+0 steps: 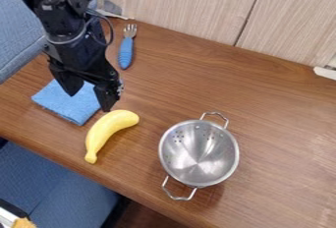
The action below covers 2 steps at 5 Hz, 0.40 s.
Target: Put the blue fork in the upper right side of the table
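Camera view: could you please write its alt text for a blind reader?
A black robot gripper hangs open above a blue cloth on a wooden table; a blue-handled fork lies farther back. In front, a yellow banana lies left of a two-handled metal colander.

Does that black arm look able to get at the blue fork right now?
Probably yes: the gripper hangs open close by, and the blue fork lies uncovered on the table.
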### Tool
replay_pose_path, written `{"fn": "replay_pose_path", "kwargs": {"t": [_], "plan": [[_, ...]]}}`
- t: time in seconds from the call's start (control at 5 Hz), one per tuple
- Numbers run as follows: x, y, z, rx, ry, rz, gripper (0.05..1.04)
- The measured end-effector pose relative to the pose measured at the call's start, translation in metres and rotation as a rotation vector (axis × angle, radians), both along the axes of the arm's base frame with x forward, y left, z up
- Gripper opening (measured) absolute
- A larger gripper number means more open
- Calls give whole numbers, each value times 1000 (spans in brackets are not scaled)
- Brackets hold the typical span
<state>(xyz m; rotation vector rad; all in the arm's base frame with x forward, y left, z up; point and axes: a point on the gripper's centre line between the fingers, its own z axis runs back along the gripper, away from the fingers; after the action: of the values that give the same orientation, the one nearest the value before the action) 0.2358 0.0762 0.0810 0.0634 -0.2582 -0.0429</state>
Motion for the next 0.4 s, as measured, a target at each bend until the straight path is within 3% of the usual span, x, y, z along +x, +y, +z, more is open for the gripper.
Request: {"fn": "replay_pose_path", "kwargs": {"t": [0.2, 0.4], "plan": [[-2, 0, -5, -6, 19, 7, 1000], [19, -6, -12, 14, 37, 37, 1000]]}}
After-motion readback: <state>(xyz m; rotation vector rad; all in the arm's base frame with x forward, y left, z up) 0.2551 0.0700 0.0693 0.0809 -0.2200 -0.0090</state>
